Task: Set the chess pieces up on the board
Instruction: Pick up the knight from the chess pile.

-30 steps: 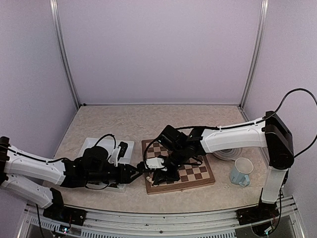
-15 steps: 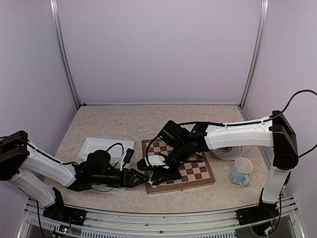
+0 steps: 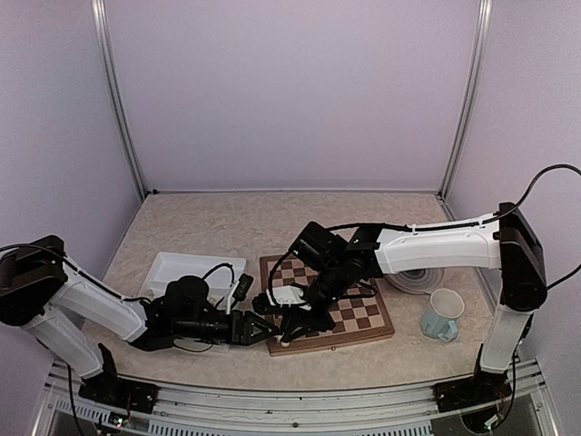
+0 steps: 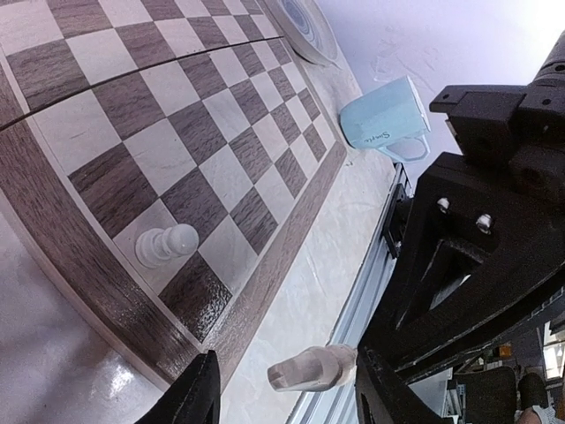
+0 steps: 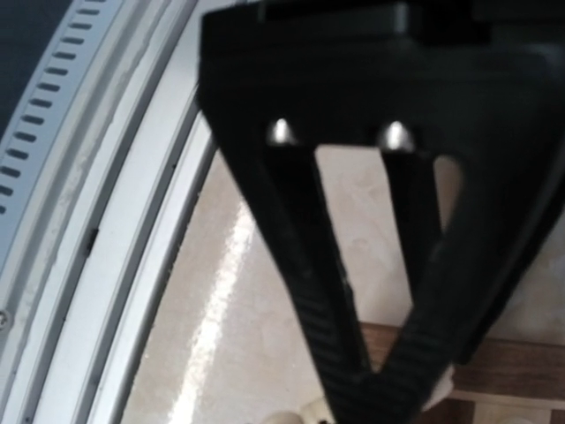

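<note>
The board (image 3: 361, 313) lies mid-table and fills the left wrist view (image 4: 221, 115). One pale pawn (image 4: 166, 245) stands on a square near its front-left corner. My right gripper (image 3: 289, 336) hangs just off that corner, shut on a pale notched piece (image 4: 313, 367). My left gripper's frame makes a V in the right wrist view. My left gripper (image 3: 263, 329) is low at the same corner and open. Its two fingers (image 4: 199, 393) stand on either side of the pale piece without touching it. No dark pieces show.
A white tray (image 3: 172, 265) sits left of the board under my left arm. A grey-ringed plate (image 3: 416, 280) and a pale blue mug (image 3: 442, 315) stand right of the board. The table's front rail (image 4: 371, 291) runs close in front of the grippers.
My left gripper has slid right to the board's front-left corner. My right gripper has risen a little, and the pale piece now sits between the left fingers.
</note>
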Robot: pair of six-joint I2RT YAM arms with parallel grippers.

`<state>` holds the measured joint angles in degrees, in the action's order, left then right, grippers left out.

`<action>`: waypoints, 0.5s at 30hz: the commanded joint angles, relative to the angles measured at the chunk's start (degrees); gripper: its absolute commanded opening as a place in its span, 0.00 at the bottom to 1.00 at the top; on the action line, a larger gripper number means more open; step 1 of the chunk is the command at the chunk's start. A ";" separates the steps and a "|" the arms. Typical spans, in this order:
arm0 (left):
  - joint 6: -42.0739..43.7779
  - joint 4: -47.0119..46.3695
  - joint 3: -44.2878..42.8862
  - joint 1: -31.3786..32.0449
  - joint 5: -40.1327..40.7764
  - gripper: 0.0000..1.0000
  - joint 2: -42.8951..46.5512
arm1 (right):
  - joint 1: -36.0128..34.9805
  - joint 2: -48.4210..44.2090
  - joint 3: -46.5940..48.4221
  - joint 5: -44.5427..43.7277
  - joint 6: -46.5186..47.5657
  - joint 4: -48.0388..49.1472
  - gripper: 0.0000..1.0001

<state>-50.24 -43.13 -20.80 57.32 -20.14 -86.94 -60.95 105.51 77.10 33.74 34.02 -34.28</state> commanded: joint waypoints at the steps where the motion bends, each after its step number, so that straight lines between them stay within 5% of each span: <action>1: 1.31 -4.16 0.02 0.29 0.13 0.53 2.10 | -0.40 -1.23 1.11 1.11 0.82 0.16 0.10; 15: 1.04 -4.83 -0.67 0.41 -3.35 0.40 0.89 | -0.40 -0.75 1.04 -0.78 1.11 0.99 0.10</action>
<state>-49.65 -46.26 -20.73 57.36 -22.11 -85.71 -60.97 105.51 77.10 33.69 34.04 -34.22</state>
